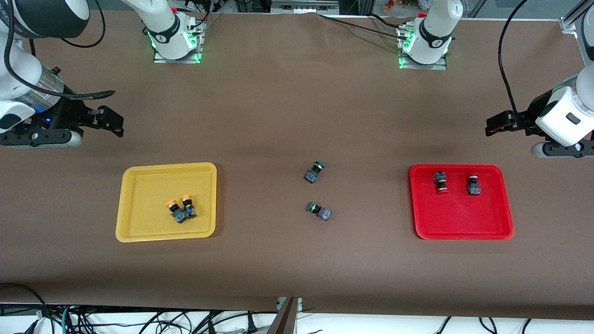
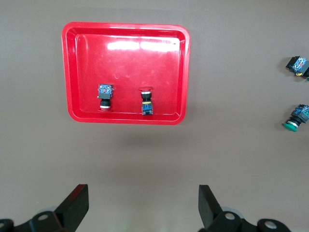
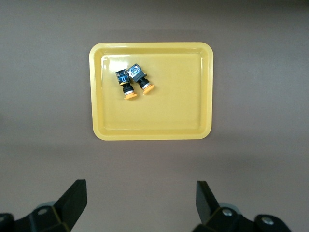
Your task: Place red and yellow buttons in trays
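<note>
Two yellow-capped buttons (image 1: 182,208) lie touching each other in the yellow tray (image 1: 139,185), also in the right wrist view (image 3: 131,81) on the tray (image 3: 183,116). Two red-capped buttons (image 1: 441,182) (image 1: 473,184) lie apart in the red tray (image 1: 464,222), also in the left wrist view (image 2: 105,95) (image 2: 147,101) on the tray (image 2: 125,53). My right gripper (image 1: 109,121) is open and empty, up over bare table at the right arm's end (image 3: 141,203). My left gripper (image 1: 499,125) is open and empty, up over bare table at the left arm's end (image 2: 143,205).
Two green-capped switches (image 1: 314,171) (image 1: 320,211) lie on the brown table between the trays, also at the edge of the left wrist view (image 2: 297,117) (image 2: 298,65). The arm bases (image 1: 174,35) (image 1: 424,39) stand along the table edge farthest from the front camera.
</note>
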Available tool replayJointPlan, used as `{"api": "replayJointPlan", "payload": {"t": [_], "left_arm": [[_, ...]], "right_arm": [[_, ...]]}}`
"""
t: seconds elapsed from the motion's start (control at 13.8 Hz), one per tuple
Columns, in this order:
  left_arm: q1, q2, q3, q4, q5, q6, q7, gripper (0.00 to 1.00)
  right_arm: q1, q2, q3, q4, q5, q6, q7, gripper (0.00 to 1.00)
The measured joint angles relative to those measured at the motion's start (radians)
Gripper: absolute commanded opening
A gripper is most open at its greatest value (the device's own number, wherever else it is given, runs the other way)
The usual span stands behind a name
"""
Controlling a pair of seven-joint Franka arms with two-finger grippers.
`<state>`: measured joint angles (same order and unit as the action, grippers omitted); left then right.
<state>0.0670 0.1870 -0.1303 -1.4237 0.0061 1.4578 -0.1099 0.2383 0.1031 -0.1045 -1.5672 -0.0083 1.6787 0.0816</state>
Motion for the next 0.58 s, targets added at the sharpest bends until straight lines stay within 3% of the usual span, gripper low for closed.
{"api": "replayJointPlan", "payload": {"t": [0.58], "left_arm": [[0.001,0.006,0.001,0.002,0.0,0.0,0.0,1.0]], "right_arm": [[0.0,0.011,0.003,0.005,0.0,0.0,0.001,1.0]]}}
